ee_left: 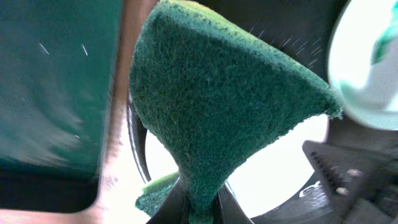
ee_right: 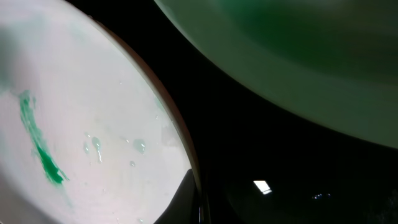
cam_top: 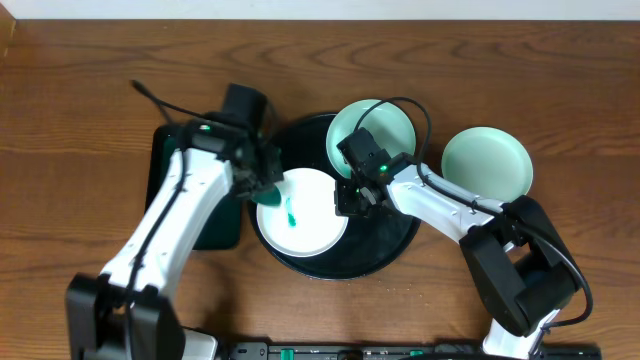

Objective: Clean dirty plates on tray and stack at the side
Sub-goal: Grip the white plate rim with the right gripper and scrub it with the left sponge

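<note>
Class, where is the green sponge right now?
In the overhead view the sponge is pinched in the left gripper at the black tray's left edge, beside the smeared plate.

Overhead, the left arm [cam_top: 175, 215] covers much of the dark-green tray [cam_top: 220, 225]. At the left wrist the sponge [ee_left: 217, 106] hides most of the black tray [ee_left: 292, 25]; the smeared plate [ee_left: 364, 68] lies behind the sponge. The right gripper [ee_right: 198, 208] shows only as a dark sliver at its camera's bottom edge, possibly touching that plate's rim.
</note>
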You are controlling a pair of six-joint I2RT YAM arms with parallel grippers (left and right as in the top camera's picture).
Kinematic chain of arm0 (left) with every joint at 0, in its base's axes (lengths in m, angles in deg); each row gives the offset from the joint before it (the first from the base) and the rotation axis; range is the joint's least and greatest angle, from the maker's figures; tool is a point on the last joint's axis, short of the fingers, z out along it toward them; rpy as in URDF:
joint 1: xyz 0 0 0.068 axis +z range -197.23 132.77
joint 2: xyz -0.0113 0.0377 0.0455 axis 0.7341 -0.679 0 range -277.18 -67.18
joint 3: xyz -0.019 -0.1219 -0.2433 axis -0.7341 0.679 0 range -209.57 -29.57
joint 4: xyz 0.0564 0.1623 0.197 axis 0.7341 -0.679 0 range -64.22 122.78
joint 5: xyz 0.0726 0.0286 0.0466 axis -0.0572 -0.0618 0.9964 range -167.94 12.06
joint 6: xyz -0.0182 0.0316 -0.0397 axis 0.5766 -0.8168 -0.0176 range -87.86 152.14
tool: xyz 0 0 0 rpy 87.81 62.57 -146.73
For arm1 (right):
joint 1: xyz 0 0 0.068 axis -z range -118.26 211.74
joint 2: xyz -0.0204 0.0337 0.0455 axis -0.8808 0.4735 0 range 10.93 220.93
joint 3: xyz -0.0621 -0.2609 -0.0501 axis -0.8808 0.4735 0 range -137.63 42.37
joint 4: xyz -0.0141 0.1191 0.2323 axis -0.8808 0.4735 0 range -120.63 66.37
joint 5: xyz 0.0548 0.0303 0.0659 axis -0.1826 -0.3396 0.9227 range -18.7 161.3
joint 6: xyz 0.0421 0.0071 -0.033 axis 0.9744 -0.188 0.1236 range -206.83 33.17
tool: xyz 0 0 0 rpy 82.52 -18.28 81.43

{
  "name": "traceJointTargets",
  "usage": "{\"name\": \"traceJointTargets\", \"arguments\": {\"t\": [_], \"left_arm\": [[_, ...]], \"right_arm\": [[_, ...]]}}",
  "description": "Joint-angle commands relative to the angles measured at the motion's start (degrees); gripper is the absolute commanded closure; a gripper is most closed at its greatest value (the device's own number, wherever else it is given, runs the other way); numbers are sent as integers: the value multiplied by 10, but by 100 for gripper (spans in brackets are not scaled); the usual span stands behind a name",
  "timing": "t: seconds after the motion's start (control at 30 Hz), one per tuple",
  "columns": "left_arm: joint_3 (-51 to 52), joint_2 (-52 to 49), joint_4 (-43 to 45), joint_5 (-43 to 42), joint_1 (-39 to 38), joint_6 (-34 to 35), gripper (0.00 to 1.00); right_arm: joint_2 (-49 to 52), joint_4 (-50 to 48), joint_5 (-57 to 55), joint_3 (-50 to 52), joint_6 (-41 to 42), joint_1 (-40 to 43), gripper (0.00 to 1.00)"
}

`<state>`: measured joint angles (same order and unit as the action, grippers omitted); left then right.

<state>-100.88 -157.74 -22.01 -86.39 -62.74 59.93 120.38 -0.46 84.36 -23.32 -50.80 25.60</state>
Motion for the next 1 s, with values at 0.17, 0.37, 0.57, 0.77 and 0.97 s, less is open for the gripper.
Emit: {"name": "traceJointTargets", "arguments": {"t": [0.17, 0.37, 0.57, 0.77, 0.97], "left_arm": [[101, -23, 62, -2, -38, 83, 93], [171, -24, 161, -20, -65, 89, 93], [187, -52, 193, -58, -81, 33, 93], [178, -91, 215, -135, -79, -57, 93], [127, -91, 215, -121, -67, -116, 93]], "right_arm": [[12, -4, -8, -10, 5, -2, 99], [12, -6, -7, -10, 6, -2, 99], [12, -6, -5, -10, 3, -2, 99], [12, -6, -3, -10, 3, -2, 99], [12, -6, -3, -10, 1, -2, 99]]}}
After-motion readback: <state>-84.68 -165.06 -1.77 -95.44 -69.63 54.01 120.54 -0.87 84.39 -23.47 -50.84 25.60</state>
